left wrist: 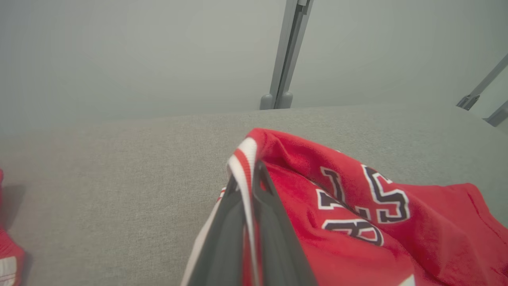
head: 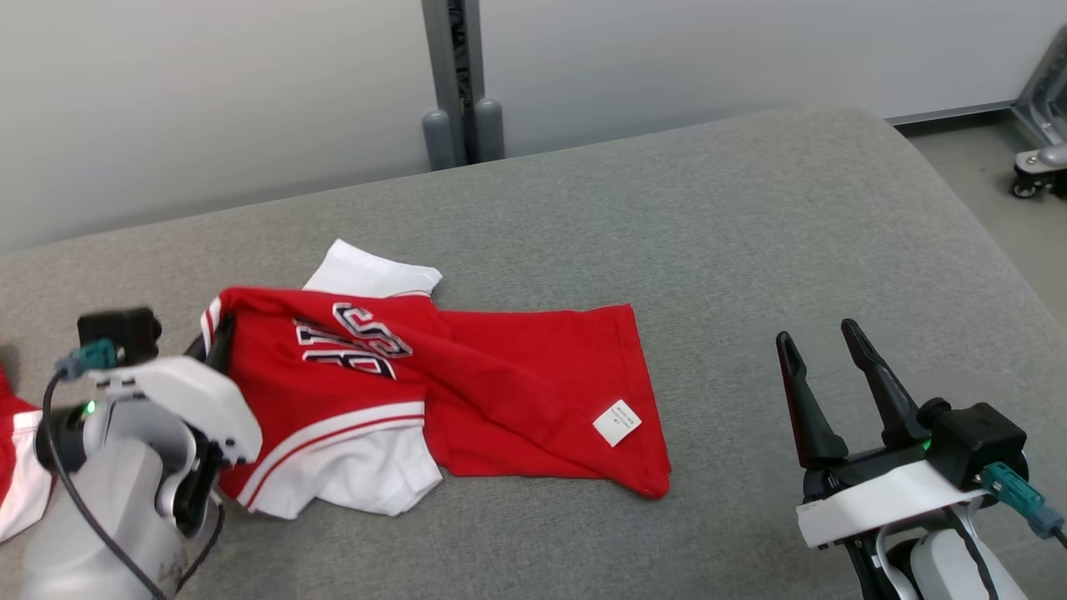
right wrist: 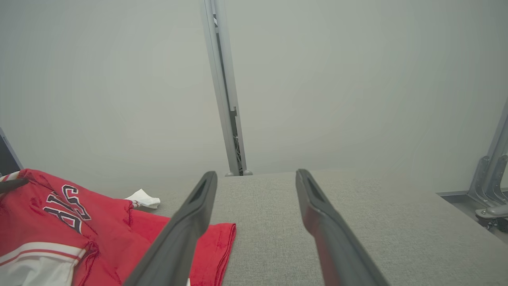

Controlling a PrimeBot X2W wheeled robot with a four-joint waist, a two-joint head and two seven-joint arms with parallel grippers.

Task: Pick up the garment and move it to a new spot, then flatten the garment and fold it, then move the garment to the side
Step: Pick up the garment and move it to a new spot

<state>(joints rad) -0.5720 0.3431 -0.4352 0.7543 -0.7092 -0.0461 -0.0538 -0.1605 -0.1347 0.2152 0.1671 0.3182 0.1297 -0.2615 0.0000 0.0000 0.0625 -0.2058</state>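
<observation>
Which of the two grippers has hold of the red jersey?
The left gripper: it is shut on the striped edge of the jersey. The right gripper stands open over the grey cushion, touching nothing.

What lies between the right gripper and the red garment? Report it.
Only bare grey surface, seen in the head view, separates the right gripper from the garment.

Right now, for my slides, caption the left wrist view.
Left gripper clamps red garment by its striped edge on grey cushion.

Pretty sure this is a robotics lab or test bay — plain pale partition panels [head: 208, 100] joined by a grey metal post [head: 454, 75], a grey fabric-covered table [head: 750, 250], and a wheeled metal frame [head: 1042, 158] parked on bare floor [head: 959, 162].
</observation>
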